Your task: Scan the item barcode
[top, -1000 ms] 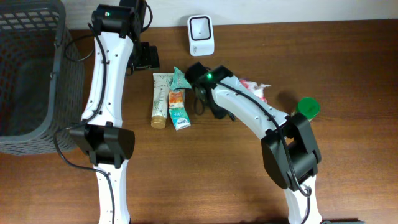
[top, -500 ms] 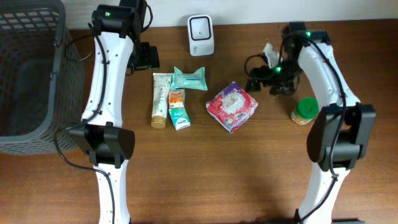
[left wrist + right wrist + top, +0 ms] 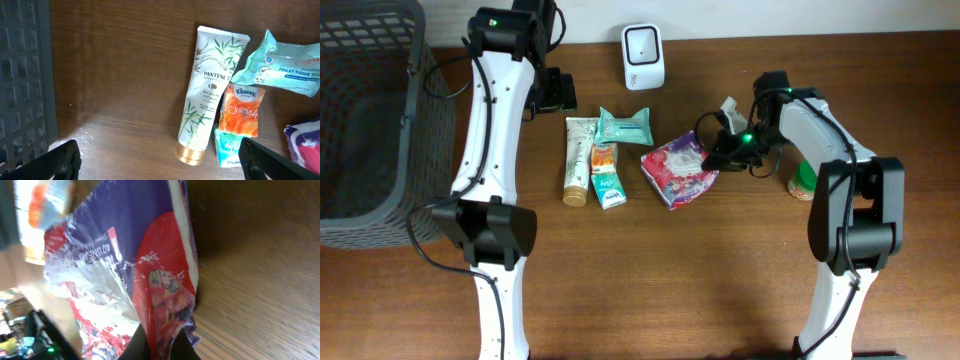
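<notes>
A red and purple plastic packet (image 3: 675,170) lies on the wooden table at centre. My right gripper (image 3: 715,158) is shut on the packet's right edge. In the right wrist view the packet (image 3: 150,270) fills about half the frame, and my right gripper (image 3: 161,347) pinches its sealed edge between two dark fingers. The white barcode scanner (image 3: 643,55) stands at the back, about a hand's width away. My left gripper (image 3: 555,92) hangs open above the table beside a tube. In its own view my left gripper (image 3: 160,160) has nothing between its fingers (image 3: 60,160).
A dark mesh basket (image 3: 370,120) stands at the far left. A Pantene tube (image 3: 578,158), a teal wipes pack (image 3: 625,125), an orange Kleenex pack (image 3: 604,157) and a small teal pack (image 3: 610,190) lie left of centre. A green-lidded jar (image 3: 803,180) stands partly under my right arm.
My right gripper has come in from the right and shut on the packet's edge. The packet has shifted a little to the left. The left arm has not moved.
</notes>
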